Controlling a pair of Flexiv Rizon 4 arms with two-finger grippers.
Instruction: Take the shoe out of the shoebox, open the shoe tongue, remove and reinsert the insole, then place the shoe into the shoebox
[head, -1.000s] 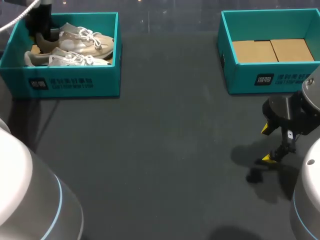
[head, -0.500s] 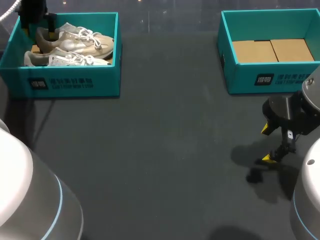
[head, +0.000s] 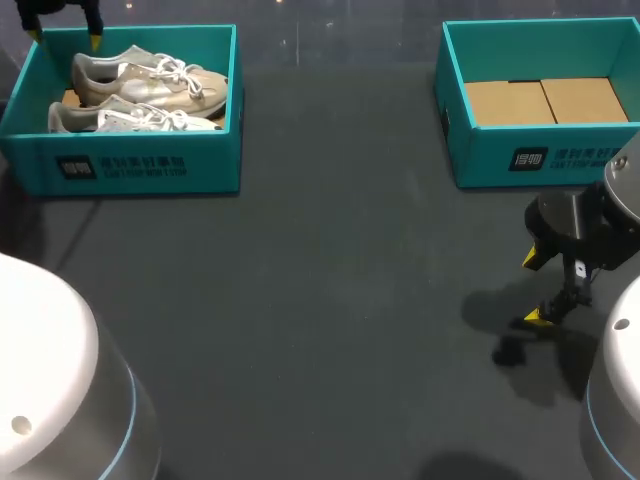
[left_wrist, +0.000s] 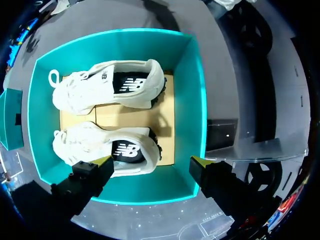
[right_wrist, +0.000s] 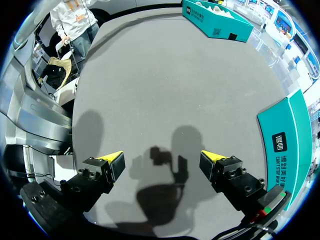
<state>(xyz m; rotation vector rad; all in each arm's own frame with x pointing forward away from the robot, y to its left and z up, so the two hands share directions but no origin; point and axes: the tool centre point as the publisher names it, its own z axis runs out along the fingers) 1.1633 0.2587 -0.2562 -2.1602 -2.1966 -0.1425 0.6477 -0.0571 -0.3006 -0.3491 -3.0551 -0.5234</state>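
Note:
A teal shoebox (head: 150, 165) stands at the table's far left, and two pale sneakers lie in it side by side. The far shoe (head: 150, 80) and the near shoe (head: 130, 120) both rest on the cardboard floor. My left gripper (head: 65, 30) hangs above the box's back left corner, open, holding nothing. Its wrist view looks straight down into the box (left_wrist: 197, 100), with both shoes (left_wrist: 110, 90) (left_wrist: 105, 147) ahead of the open left gripper (left_wrist: 150, 162). My right gripper (head: 532, 288) is open well above the bare table at the near right, and nothing is between the fingers of the right gripper (right_wrist: 162, 157).
A second teal box (head: 540, 160) with only a cardboard floor stands at the far right, close behind my right gripper. Its wall (right_wrist: 295, 135) shows beside that gripper in the right wrist view. Dark tabletop (head: 330, 300) stretches between the two boxes.
My left gripper has let go at the heel of the far shoe, opened, and risen out of the box toward its back left. Both shoes stay in the box. The right arm has not moved.

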